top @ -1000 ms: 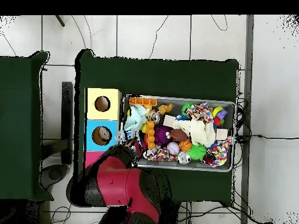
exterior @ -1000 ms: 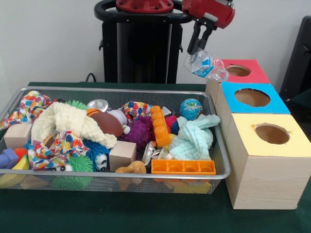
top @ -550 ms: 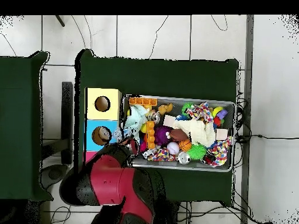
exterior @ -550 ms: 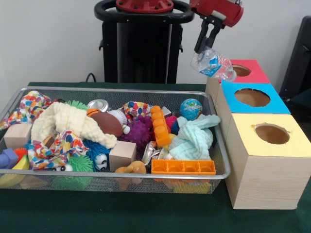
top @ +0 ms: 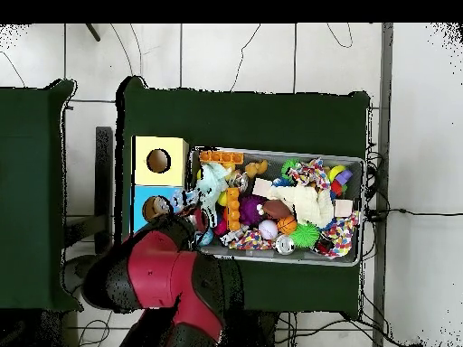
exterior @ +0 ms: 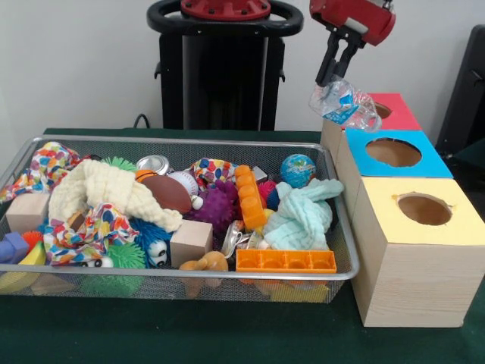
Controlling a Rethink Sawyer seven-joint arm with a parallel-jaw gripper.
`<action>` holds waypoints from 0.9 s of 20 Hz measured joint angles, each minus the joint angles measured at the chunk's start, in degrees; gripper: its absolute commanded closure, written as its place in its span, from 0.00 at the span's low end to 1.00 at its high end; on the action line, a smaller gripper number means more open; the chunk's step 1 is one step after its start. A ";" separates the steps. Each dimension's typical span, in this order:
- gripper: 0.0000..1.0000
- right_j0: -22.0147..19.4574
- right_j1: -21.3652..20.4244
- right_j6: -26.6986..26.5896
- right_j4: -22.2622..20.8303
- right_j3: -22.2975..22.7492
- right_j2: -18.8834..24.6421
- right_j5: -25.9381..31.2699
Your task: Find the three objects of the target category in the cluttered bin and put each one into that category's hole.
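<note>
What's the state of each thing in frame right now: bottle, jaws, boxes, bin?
Crushed clear plastic bottle: held in the air, tilted, beside the red box.
Gripper: jaws shut on the bottle.
Red-topped wooden box: hole partly hidden by the bottle.
Blue-topped wooden box: hole open.
Yellow-topped wooden box: hole open.
Wire mesh bin: full of mixed toys and cloths.

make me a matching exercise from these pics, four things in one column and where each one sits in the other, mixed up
Things:
1. crushed clear plastic bottle
2. flat orange plastic tray with compartments
3. small blue and green globe ball
4. yellow-topped wooden box with a round hole

Places:
A. at the wire bin's near rim
B. held in the air by the gripper, in front of the red-topped box
C. nearest the camera in the row of three boxes
D. in the bin, at its far side towards the boxes

Pairs: 1-B, 2-A, 3-D, 4-C
</note>
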 measured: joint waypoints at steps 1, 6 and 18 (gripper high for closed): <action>1.00 0.21 0.33 0.01 0.29 -0.27 -0.17 0.00; 1.00 1.45 2.68 0.16 2.20 -2.04 -1.32 0.00; 1.00 2.84 6.70 0.16 7.09 -4.96 -1.76 0.16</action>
